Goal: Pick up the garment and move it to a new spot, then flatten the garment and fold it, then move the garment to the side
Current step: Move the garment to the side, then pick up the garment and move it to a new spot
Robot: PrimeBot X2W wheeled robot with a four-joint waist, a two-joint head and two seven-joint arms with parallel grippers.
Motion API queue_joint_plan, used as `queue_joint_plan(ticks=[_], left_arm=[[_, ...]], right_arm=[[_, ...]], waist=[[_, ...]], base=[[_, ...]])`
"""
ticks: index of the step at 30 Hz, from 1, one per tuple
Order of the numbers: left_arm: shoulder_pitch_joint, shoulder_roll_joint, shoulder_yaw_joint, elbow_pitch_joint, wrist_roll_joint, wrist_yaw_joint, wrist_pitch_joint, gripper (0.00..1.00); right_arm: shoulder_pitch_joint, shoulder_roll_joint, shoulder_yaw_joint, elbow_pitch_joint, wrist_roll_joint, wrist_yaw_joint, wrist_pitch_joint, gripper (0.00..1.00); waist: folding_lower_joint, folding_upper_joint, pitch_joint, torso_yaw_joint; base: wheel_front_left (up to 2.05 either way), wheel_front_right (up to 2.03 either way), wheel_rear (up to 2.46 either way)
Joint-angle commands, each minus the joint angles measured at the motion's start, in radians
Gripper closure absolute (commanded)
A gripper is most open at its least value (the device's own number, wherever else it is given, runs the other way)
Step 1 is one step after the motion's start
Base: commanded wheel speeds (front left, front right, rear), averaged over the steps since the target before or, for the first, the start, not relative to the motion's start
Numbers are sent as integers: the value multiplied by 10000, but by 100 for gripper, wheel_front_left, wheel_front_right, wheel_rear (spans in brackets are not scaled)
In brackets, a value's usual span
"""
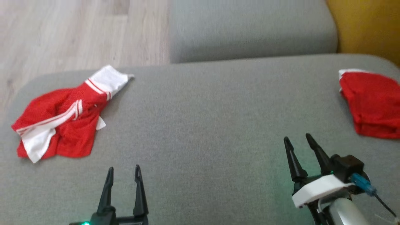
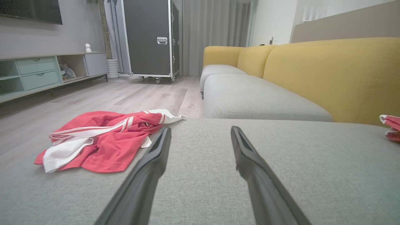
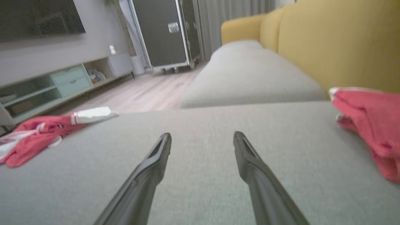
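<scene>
I see the crumpled garment at the far left of the grey seat cushion, close to the cushion's left edge. It is red mesh with white stripes and white panels, lying bunched and wrinkled, and one white end points up toward the wooden floor. Nothing is touching it.

My left gripper sits at the lower left of the head view, just above the cushion. Its fingers are parted to a moderate gap with nothing between them, and the crumpled garment lies up and to its left, apart from the fingertips. In the left wrist view the bare grey fabric runs between the two fingers, with the garment off to the left of them.

My right gripper is at the lower right, tilted a little to the left. Its fingers are also spread and hold nothing. The right wrist view is somewhat blurred, but the gap between the fingers reads clearly, with only cushion behind it.

A folded garment, red with a thin white edge, rests at the far right of the same cushion, near the yellow backrest and well apart from the crumpled one. It lies up and to the right of the right gripper and is not in contact with it.

A second grey cushion lies beyond
</scene>
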Motion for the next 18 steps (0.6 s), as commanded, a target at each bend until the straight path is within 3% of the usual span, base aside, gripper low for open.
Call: queue_joint_plan(ticks=[1, 8, 18], left_arm=[[-255, -39, 425, -323, -65, -38, -51, 0], [421, -39, 834, -545, 229, -364, -51, 0], [979, -40, 1203, -703, 376, -699, -51, 0]], right_arm=[[-50, 34, 0, -793, -156, -7, -133, 0], [1790, 266, -777, -2852, -695, -7, -136, 0], [2721, 452, -1328, -2715, -1074, -7, -136, 0]], waist=[[3, -1, -376, 34], [3, -1, -1056, 27], [3, -1, -1373, 159]], base=[[0, 0, 0], [0, 0, 0], [0, 0, 0]])
